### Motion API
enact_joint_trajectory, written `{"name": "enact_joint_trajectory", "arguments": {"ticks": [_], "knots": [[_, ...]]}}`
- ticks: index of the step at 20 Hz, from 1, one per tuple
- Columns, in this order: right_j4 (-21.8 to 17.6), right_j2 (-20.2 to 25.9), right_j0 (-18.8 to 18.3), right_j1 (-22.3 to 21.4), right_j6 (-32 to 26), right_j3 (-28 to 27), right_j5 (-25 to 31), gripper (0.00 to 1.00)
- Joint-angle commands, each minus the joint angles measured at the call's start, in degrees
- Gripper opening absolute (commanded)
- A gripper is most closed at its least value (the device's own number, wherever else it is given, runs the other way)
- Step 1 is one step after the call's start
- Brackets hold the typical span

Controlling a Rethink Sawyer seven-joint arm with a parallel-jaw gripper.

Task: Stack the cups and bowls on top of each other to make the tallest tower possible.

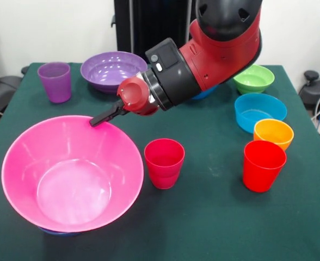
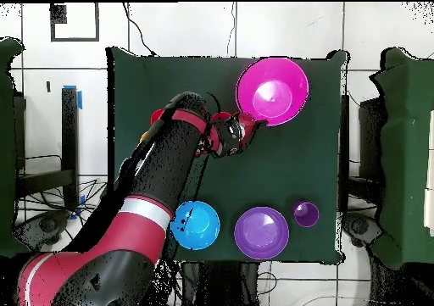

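The huge pink bowl [image 1: 73, 174] sits at the front left, and a dark blue sliver [image 1: 59, 232] shows under its near edge. My gripper [image 1: 103, 117] reaches in sideways and its black tip is at the pink bowl's far rim. The overhead view shows the gripper [image 2: 254, 125] at the rim of the pink bowl [image 2: 271, 91]. The magenta cup [image 1: 164, 163] stands upright right of the bowl. The red cup [image 1: 264, 166], orange cup [image 1: 273, 133], cyan bowl [image 1: 260, 111] and green bowl [image 1: 253, 79] line the right side. The purple cup [image 1: 55, 81] and purple bowl [image 1: 110, 69] stand at the back left.
The large blue bowl [image 2: 195, 225] sits near the robot's base, mostly hidden behind the arm in the front view [image 1: 208, 93]. The purple bowl [image 2: 261, 232] and purple cup [image 2: 306, 214] are beside it. The arm [image 1: 203, 60] spans the table's back middle.
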Motion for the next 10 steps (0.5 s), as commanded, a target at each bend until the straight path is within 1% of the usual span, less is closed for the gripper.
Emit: {"name": "enact_joint_trajectory", "arguments": {"ticks": [1,10], "knots": [[-0.09,3.14,0.38,0.53,10.92,1.03,-5.03,0.0],[-0.75,2.94,-0.74,0.84,9.89,0.71,-7.96,0.0]]}}
